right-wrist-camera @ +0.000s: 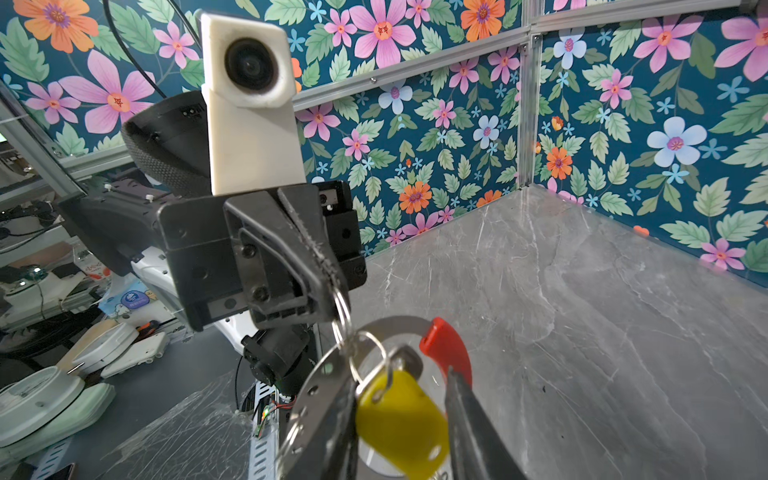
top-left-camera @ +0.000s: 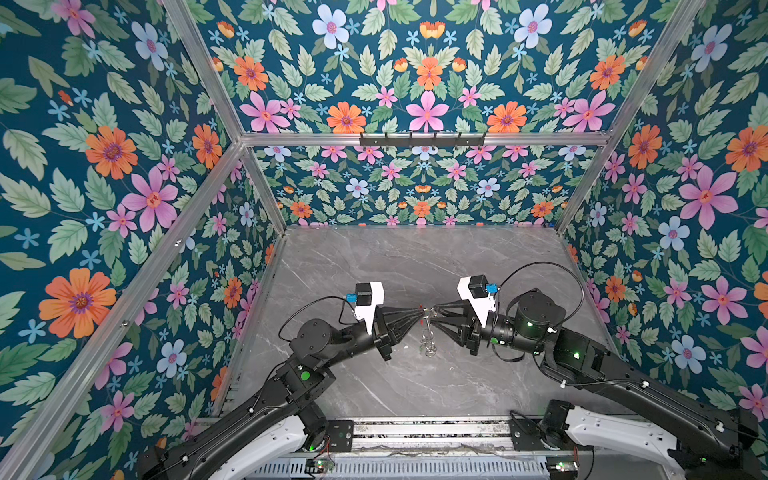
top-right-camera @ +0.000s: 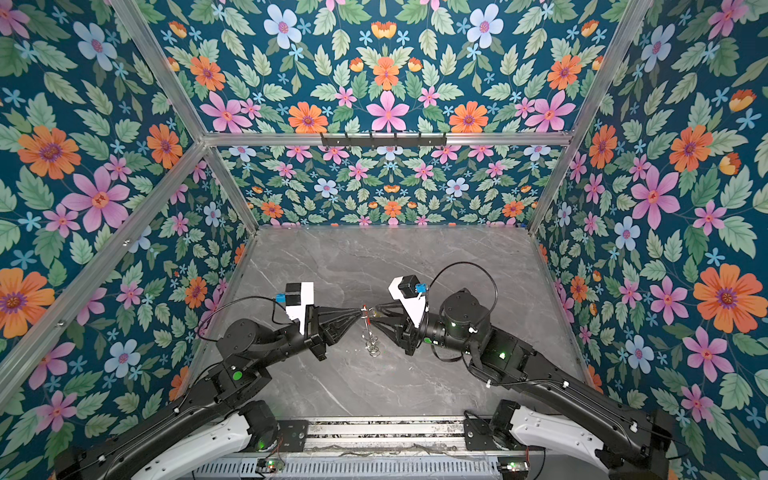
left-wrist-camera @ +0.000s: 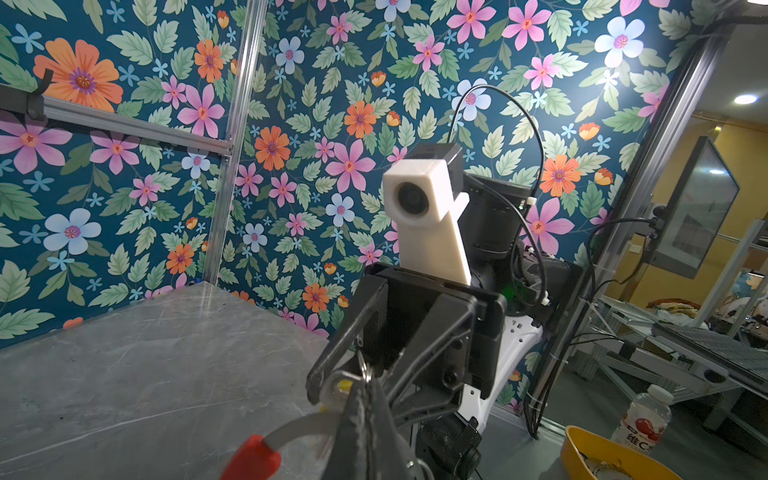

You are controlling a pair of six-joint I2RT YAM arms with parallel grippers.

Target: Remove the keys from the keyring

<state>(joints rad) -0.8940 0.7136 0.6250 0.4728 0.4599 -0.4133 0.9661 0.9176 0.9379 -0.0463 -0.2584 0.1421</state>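
In both top views the two grippers meet tip to tip above the middle of the table. My left gripper (top-left-camera: 419,312) (left-wrist-camera: 365,399) is shut on a small silver loop (right-wrist-camera: 340,301) of the keyring (right-wrist-camera: 395,322), a thin grey ring with a red segment (right-wrist-camera: 444,345) (left-wrist-camera: 253,457). The ring hangs from that loop, and more silver loops dangle below it (top-left-camera: 428,345). One of the keys, with a yellow-green tag (right-wrist-camera: 399,419), hangs on a second loop. My right gripper (right-wrist-camera: 401,386) (top-left-camera: 434,311) is closing around the tag. No other key is clear to see.
The grey marble table (top-left-camera: 415,257) has floral walls on three sides. A black hook rail (top-left-camera: 422,139) runs along the back frame. Off the table, in the left wrist view, stand a yellow bowl (left-wrist-camera: 590,453) and a plastic bottle (left-wrist-camera: 646,419).
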